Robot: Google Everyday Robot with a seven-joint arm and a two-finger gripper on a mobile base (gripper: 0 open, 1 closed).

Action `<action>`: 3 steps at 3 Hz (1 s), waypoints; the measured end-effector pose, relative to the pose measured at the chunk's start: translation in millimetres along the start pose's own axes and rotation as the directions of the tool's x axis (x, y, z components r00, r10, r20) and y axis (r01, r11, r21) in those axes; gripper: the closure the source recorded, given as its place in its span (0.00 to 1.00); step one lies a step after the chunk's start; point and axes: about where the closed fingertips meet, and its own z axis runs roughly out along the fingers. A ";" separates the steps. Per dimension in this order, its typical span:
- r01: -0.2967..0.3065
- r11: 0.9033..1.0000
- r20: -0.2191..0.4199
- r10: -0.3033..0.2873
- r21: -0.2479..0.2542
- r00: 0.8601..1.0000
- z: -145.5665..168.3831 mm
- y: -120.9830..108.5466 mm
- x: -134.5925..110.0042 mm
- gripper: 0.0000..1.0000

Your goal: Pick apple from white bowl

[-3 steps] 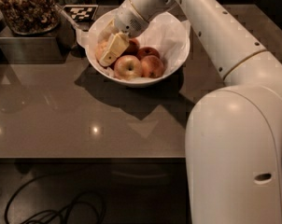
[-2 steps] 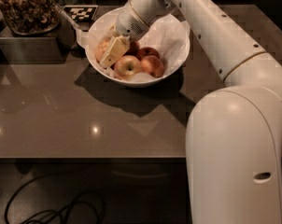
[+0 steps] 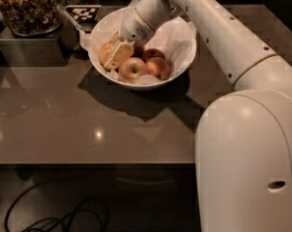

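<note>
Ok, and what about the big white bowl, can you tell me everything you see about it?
The white bowl is big, round, deep and shiny. It stands upright on the dark table. Crumpled white paper lines it and pokes past the rim. Several apples sit inside, and the gripper reaches in on the picture's left side, against the pale apple.

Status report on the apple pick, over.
Pincer down in white bowl, beside pale apple. Apple not yet lifted. Other apples crowd close.
</note>
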 end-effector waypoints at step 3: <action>0.118 0.993 0.225 -0.116 0.005 0.967 -64.5 23.3 -50.6 1.00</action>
